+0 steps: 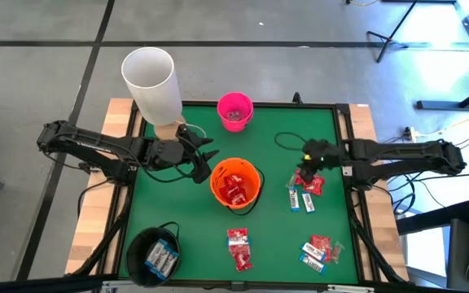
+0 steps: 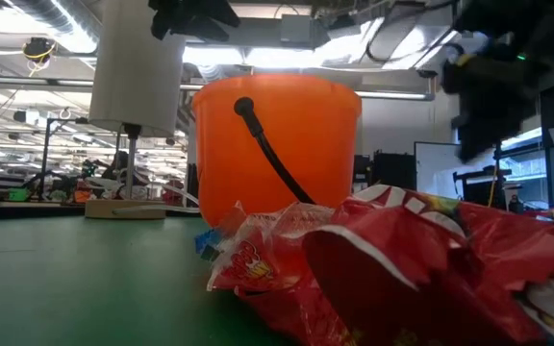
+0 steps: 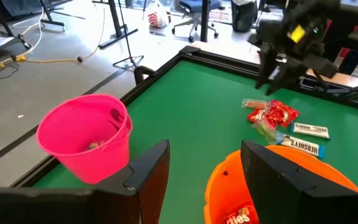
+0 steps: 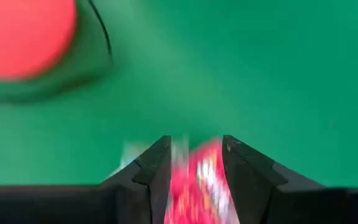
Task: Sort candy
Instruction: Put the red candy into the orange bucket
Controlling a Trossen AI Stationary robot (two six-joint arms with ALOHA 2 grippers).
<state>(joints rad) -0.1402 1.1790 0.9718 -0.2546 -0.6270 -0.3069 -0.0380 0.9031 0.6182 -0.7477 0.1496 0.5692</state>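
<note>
Candy is lying in loose clusters on the green table (image 1: 267,146): red packets (image 1: 238,248) at front centre, a mixed pile (image 1: 320,252) at front right, white-and-blue bars (image 1: 301,198) beside the right gripper (image 1: 306,177). That gripper's fingers are above a red packet (image 4: 197,183), not pinching it. Orange bucket (image 1: 235,184) is holding red packets. Black bucket (image 1: 155,255) is holding white-and-blue bars. Pink bucket (image 1: 234,111) is holding one small piece. Left gripper (image 1: 202,159) is hovering, jaws spread, between pink and orange buckets.
</note>
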